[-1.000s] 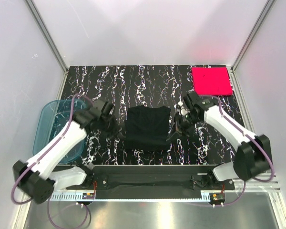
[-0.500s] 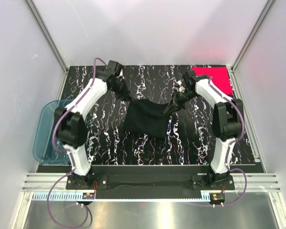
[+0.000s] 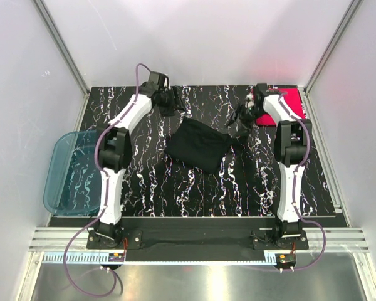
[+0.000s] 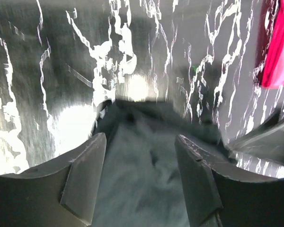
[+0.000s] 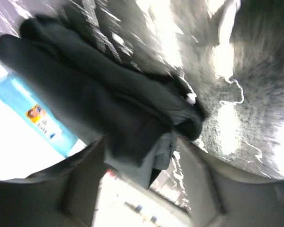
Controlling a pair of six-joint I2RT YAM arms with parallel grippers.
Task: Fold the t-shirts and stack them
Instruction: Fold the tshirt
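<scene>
One black t-shirt [image 3: 200, 145], loosely bunched

The marbled table [image 3: 144, 182] carries a black shirt [image 3: 200, 145] centrally — a pink shirt [image 3: 294, 105] far right.

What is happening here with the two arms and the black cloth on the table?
Two robot arms are folding t-shirts. The black t-shirt lies loosely bunched in the middle of the table, not yet a neat square. Both arms reach toward the far side; the left pincer and the right pincer stand open, neither clamped on cloth. The pink-red t-shirt lies folded at the far right corner, so stacking is not yet done.
</scene>
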